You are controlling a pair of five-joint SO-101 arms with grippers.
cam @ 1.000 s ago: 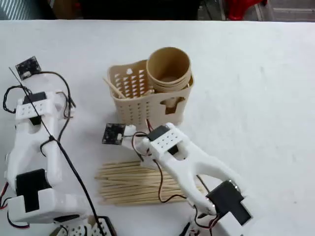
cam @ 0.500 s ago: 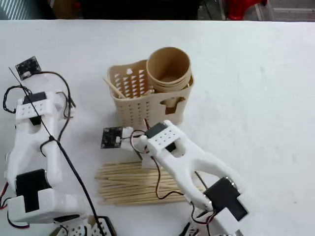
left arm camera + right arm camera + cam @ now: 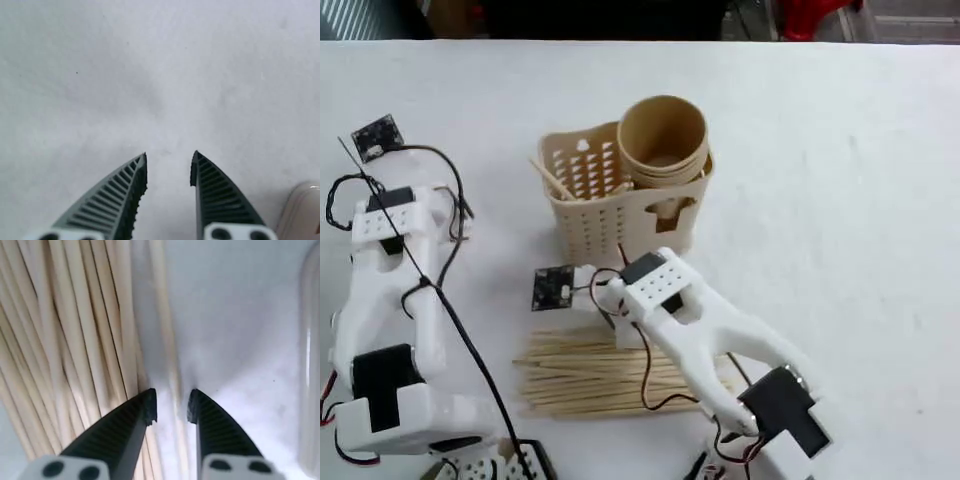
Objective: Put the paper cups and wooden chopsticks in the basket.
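Presently, the left gripper (image 3: 168,160) hangs over the bare table (image 3: 150,60), its jaws parted by a narrow gap. The right gripper (image 3: 171,407) is also narrowly parted, with one chopstick (image 3: 167,340) between its tips, at the edge of the pile (image 3: 75,340). The basket (image 3: 620,215) stands just beyond those tips, with the cups (image 3: 663,135) stacked inside.

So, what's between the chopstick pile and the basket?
In the right wrist view, bare table between the wooden chopsticks and the basket; the right gripper hangs at the pile's edge.
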